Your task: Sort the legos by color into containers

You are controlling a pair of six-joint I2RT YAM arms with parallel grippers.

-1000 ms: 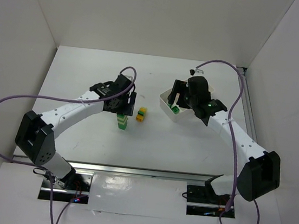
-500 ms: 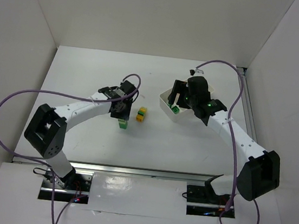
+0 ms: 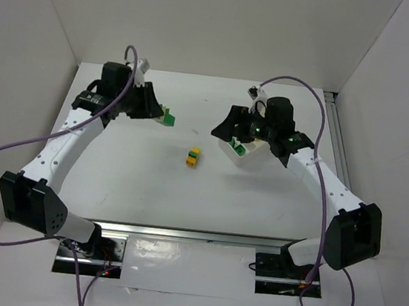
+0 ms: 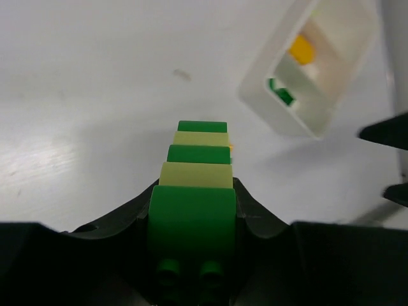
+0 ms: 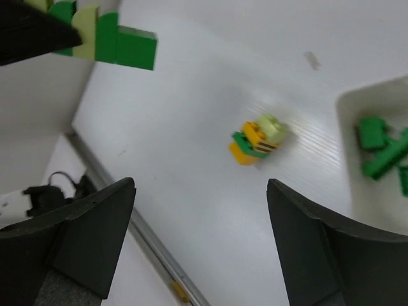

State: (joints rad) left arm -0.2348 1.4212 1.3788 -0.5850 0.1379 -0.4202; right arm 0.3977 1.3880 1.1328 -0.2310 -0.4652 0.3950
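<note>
A second ago the left jaws hung over the green brick stack [image 4: 198,167] at mid-counter. Now they are clenched on its base and have lifted it up, clear of the counter [image 3: 112,171]. The right jaws stand spread wide, holding nothing, above the near corner of the white tray [image 3: 248,161]. One compartment holds green bricks [image 5: 376,146], another a yellow brick [image 4: 301,49]. The held stack runs lengthwise straight out from the left jaws, green alternating with pale yellow, its tip toward the right jaws. A small yellow-and-green stack [image 3: 194,155] lies between both jaws.
</note>
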